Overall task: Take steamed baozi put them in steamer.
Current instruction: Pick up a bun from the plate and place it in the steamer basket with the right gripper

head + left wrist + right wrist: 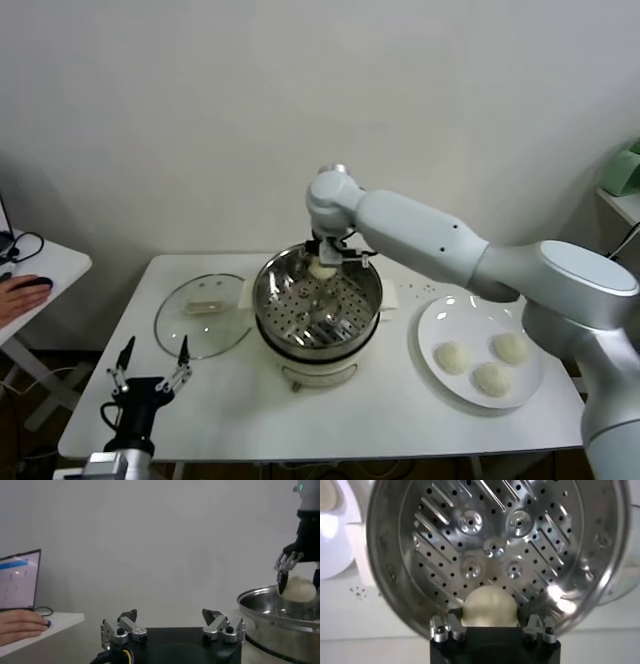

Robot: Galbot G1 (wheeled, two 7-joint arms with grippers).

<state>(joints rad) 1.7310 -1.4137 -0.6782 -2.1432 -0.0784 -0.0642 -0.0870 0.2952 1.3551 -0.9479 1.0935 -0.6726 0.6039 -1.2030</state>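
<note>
A plain white wall rises behind the white table.

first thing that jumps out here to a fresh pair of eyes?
The right hand over the far rim of the steamer, with one baozi between its fingers above the perforated tray. Then the white plate on the right with three more buns, and the glass lid lying flat on the left.

Shiny round steel steamer on a white base, upright at table centre, perforated tray bare, one cream-white bun between gripper fingers over its far rim, three more buns well apart to its right, set in a loose cluster
</note>
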